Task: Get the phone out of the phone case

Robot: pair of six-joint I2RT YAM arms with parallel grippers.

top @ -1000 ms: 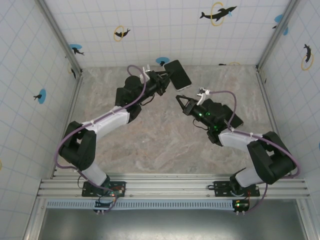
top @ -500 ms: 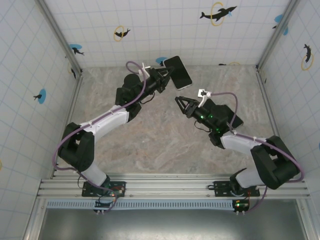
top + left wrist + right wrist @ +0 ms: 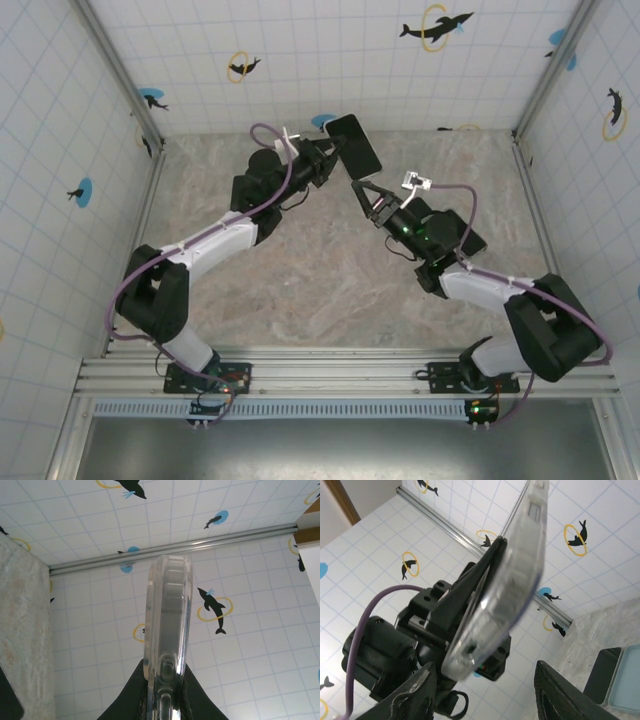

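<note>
The phone, dark screen up, sits in its clear phone case and is held off the table near the back wall. My left gripper is shut on the case's left end. In the left wrist view the clear phone case stands edge-on, and my left gripper pinches its lower end. My right gripper is open just below the phone's near corner. In the right wrist view the phone case slants above my right gripper, with its rounded corner between the spread fingers and touching neither.
A dark flat object lies on the marble table under the right arm. Another is seen as a dark slab beside a pale blue tray in the right wrist view. Tiled walls close in the back and sides.
My right gripper has moved up and back to the phone's near corner. The left gripper has raised the phone slightly.
</note>
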